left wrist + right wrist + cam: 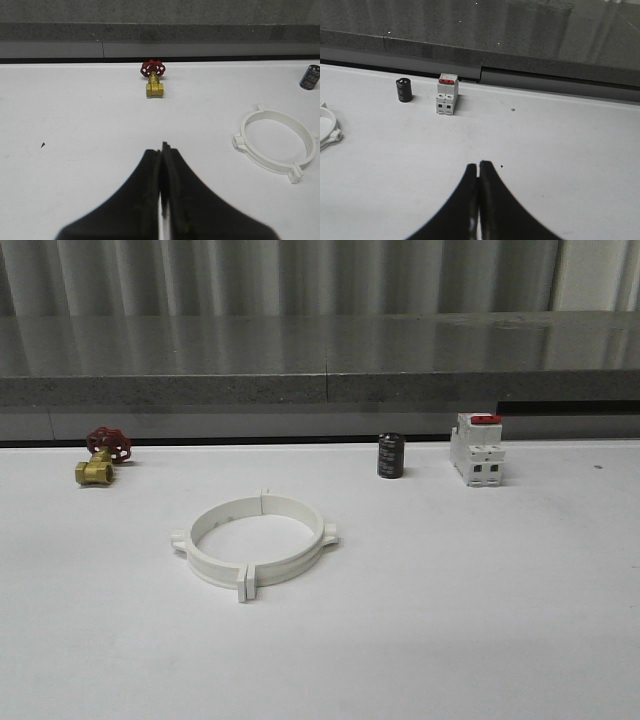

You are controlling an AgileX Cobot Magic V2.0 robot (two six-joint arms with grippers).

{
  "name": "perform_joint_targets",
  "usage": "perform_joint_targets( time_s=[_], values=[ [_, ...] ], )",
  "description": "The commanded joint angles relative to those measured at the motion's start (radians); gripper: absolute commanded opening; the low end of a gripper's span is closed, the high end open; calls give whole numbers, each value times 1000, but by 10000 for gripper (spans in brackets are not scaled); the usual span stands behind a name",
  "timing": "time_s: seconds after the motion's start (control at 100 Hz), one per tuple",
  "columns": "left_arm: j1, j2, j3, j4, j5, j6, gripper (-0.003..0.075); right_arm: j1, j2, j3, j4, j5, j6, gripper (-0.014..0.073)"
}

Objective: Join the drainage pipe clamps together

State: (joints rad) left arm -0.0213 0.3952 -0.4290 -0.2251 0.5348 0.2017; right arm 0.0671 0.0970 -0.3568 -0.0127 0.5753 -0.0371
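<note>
The two white drainage pipe clamps lie on the white table as one closed ring, their end tabs meeting at the front and back. In the left wrist view the ring lies well off to one side of my left gripper, which is shut with nothing between its black fingers. An edge of the ring shows in the right wrist view, far from my right gripper, also shut and empty above bare table.
A brass valve with a red handwheel sits at the back left. A black cylinder and a white boxy switch with a red top stand at the back right. A grey ledge runs behind the table.
</note>
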Motion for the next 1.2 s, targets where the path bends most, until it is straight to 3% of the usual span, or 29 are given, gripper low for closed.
perform_joint_targets(
  time_s=[0.0,0.21,0.49,1.19],
  values=[
    [2,7,-27,-19,-77,0,-21,-23,-47,59,27,-148,-28,-67],
    [2,7,-27,-19,-78,0,-21,-23,-125,204,26,-263,-17,-67],
    [2,7,-27,-19,-79,0,-21,-23,-125,370,26,-557,18,-67],
    [2,7,-27,-19,-79,0,-21,-23,-125,367,26,-583,18,-67]
  ],
)
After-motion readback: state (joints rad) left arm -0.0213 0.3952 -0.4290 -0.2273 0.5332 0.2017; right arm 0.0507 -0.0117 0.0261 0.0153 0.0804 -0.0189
